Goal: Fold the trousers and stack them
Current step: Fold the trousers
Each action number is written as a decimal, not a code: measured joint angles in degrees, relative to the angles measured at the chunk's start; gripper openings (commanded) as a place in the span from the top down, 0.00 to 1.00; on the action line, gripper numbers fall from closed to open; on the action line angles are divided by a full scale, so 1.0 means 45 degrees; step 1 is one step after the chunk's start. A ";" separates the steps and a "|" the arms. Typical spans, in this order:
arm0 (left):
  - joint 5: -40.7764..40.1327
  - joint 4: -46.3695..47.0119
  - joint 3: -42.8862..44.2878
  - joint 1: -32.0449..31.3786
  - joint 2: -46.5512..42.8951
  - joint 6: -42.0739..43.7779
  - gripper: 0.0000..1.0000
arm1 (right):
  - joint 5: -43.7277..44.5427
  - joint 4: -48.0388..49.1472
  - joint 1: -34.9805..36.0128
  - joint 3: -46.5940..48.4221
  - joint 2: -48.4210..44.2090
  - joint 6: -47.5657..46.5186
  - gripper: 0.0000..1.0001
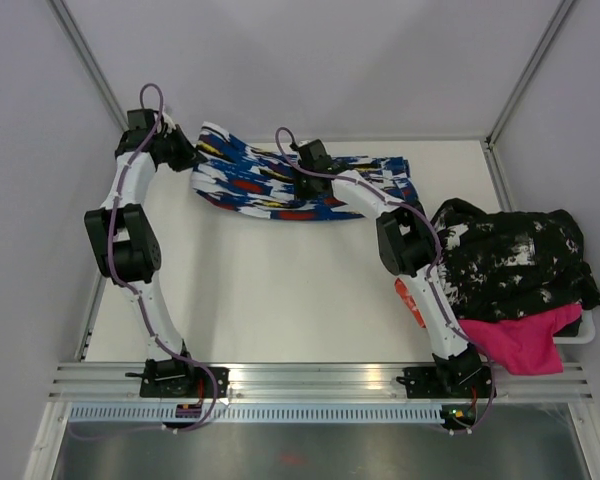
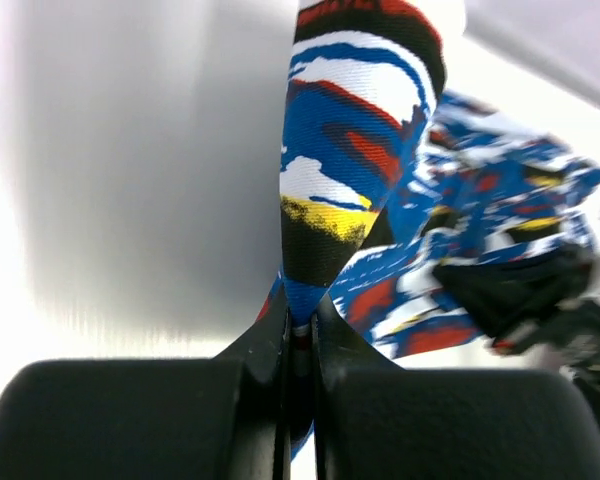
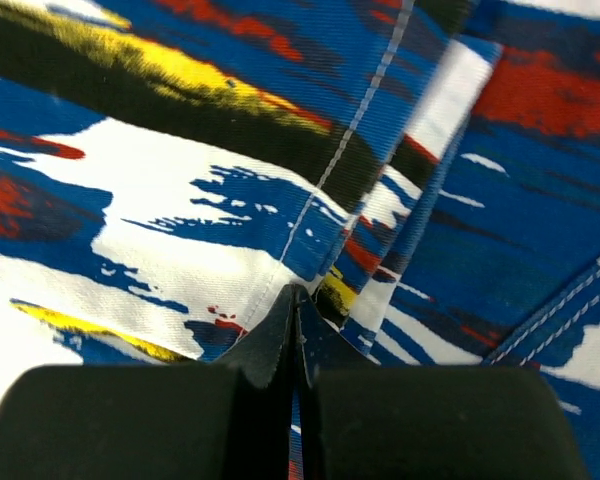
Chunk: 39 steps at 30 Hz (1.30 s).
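The trousers (image 1: 250, 185), royal blue with white, red, black and yellow splashes, lie bunched across the far part of the white table (image 1: 280, 300). My left gripper (image 1: 188, 152) is at their left end. In the left wrist view it (image 2: 300, 325) is shut on a strip of the trousers (image 2: 350, 120) that rises taut from the jaws. My right gripper (image 1: 308, 170) sits on the middle of the cloth. In the right wrist view it (image 3: 298, 300) is shut on a fold of the trousers (image 3: 180, 200) beside a stitched seam.
A heap of black-and-white clothing (image 1: 510, 260) over a pink garment (image 1: 525, 340) fills the table's right side, resting on a white tray (image 1: 583, 335). Something red-orange (image 1: 412, 300) shows beside the right arm. Grey walls and frame posts close the back and sides.
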 measured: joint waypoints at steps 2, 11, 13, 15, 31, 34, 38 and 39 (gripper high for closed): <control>0.0010 -0.0442 0.0753 -0.0019 -0.0243 0.0015 0.98 | -0.0243 0.0068 0.0146 0.0340 0.0204 0.0010 0.99; -0.0806 -0.3337 0.5940 -0.0937 -0.0243 0.0321 0.98 | -0.1608 -0.0675 -0.1511 -0.0219 -0.1404 0.0821 0.47; -0.1433 -0.3774 0.7179 -0.1535 -0.0078 0.0277 0.98 | -0.1749 -0.0748 -0.2652 -0.0937 -0.2603 0.0831 0.45; -0.2375 -0.4090 0.8000 -0.2317 0.0136 0.0277 0.98 | -0.1525 -0.0860 -0.4046 -0.1224 -0.3866 0.0665 0.41; -0.8427 -0.3750 0.9005 -0.8777 0.2866 -0.1574 0.98 | -0.1593 -0.1481 -0.8247 -0.5775 -0.7732 0.0165 0.42; -0.8806 -0.2560 0.9238 -0.9233 0.3526 -0.2191 0.98 | -0.2166 -0.1331 -0.8257 -0.5999 -0.7732 0.0408 0.42; -0.9044 -0.1520 0.9248 -0.9578 0.4517 -0.3225 0.98 | -0.2735 -0.1049 -0.8252 -0.6227 -0.7737 0.0651 0.42; -0.8976 -0.1263 0.9253 -0.9646 0.4775 -0.3463 0.98 | -0.2841 -0.1001 -0.8252 -0.6290 -0.7737 0.0690 0.42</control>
